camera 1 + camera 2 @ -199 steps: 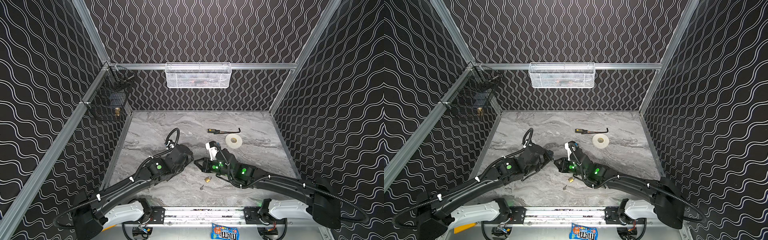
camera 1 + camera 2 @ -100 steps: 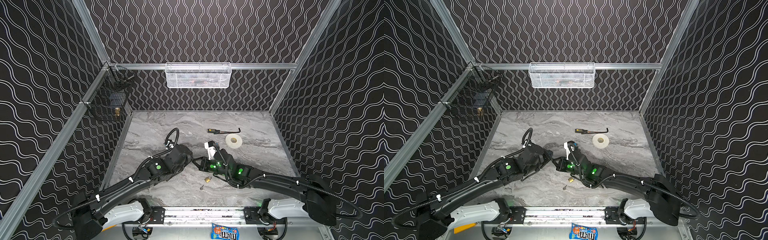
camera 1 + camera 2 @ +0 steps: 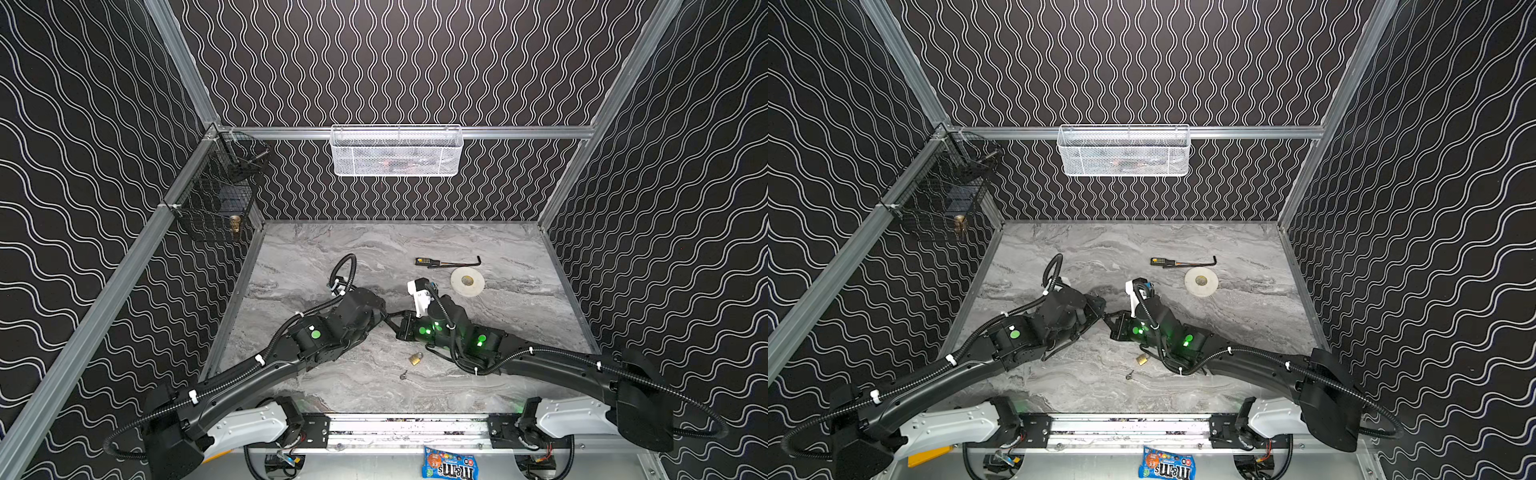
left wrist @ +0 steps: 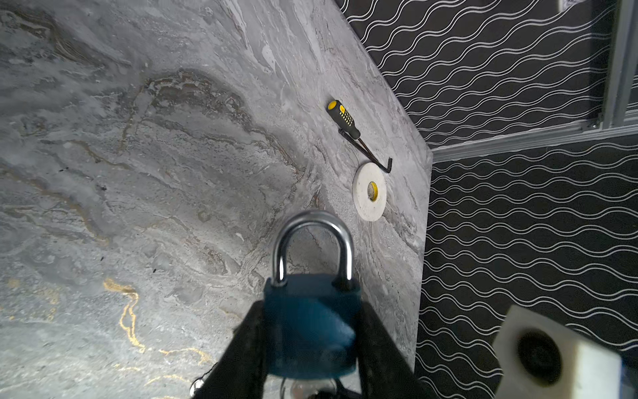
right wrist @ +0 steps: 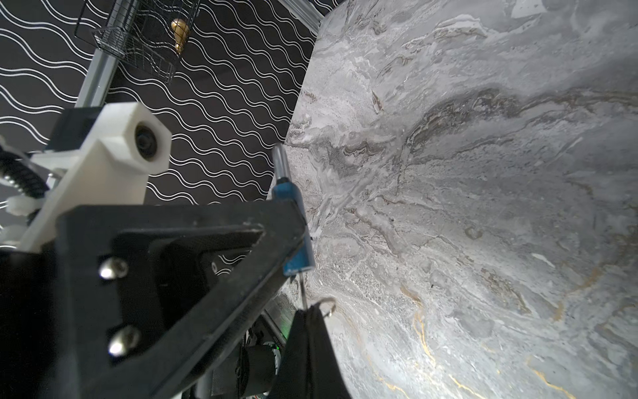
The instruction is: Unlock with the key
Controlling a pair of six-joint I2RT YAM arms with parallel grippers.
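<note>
My left gripper [image 4: 312, 345] is shut on a blue padlock [image 4: 307, 311] by the sides of its body. The silver shackle [image 4: 312, 224] is closed and points away from the wrist. In the right wrist view the padlock [image 5: 293, 224] shows edge-on, and the key [image 5: 303, 290] runs from its underside to my right gripper [image 5: 307, 314], which is shut on the key. A small key ring [image 5: 328, 304] hangs beside the fingertips. In both top views the left gripper [image 3: 381, 314] and right gripper [image 3: 397, 322] meet tip to tip above the middle of the table.
A small brass padlock [image 3: 414, 358] and a loose key [image 3: 403, 375] lie near the front. A screwdriver [image 3: 426, 262], a hex key [image 3: 463, 262] and a white tape roll [image 3: 467, 281] lie behind the right arm. A white basket [image 3: 397, 151] and a black wire basket [image 3: 216, 203] hang on the walls.
The right gripper's jaws have closed the last bit onto the key, and its arm has edged slightly toward the left gripper. The left gripper has kept its hold on the padlock.
</note>
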